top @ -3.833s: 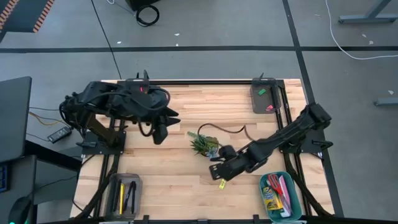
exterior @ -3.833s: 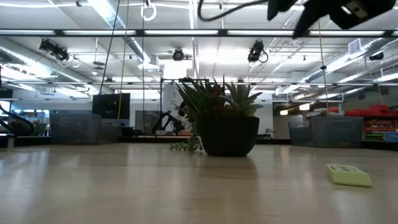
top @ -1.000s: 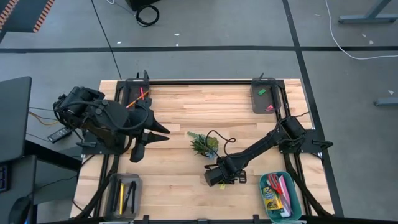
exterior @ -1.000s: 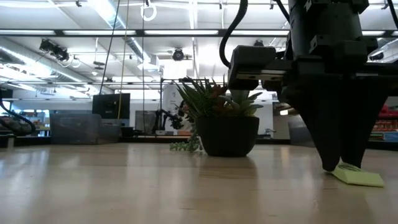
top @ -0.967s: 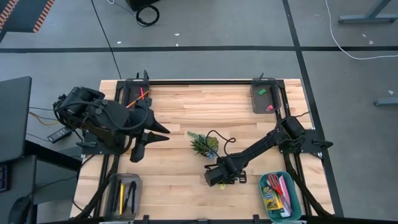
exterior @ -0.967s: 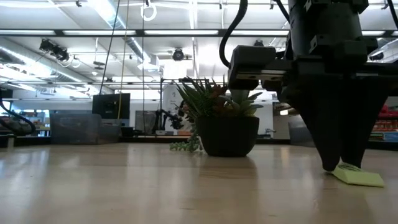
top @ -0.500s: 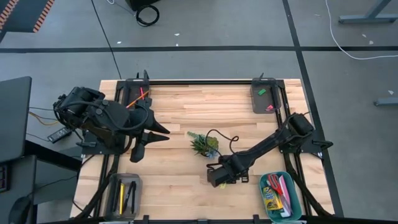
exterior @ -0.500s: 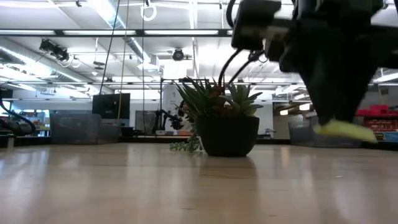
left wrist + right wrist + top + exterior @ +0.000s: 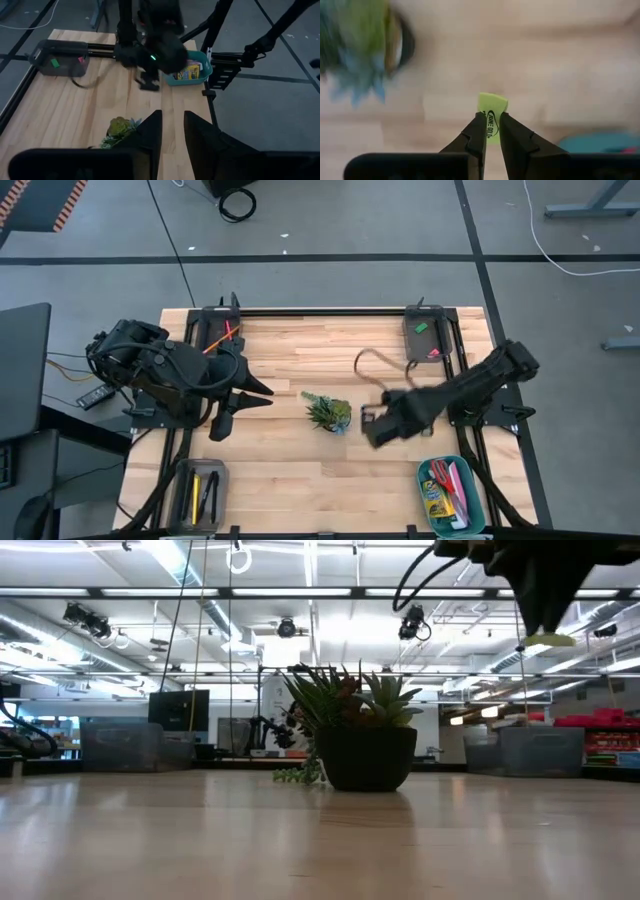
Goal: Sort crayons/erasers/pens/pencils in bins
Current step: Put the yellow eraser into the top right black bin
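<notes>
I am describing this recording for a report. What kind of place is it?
Probably a robotics lab or workshop hall. The wooden table sits in a metal frame on a bare grey floor, long ceiling lights hang overhead, and storage bins line the room behind the potted plant.

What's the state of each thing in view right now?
Right gripper: jaws shut on the yellow eraser, lifted off the table.
Left gripper: jaws slightly apart, empty.
Eraser bin: holds green and pink erasers.
Teal bin: holds crayon box, scissors.
Plant: upright.
</notes>
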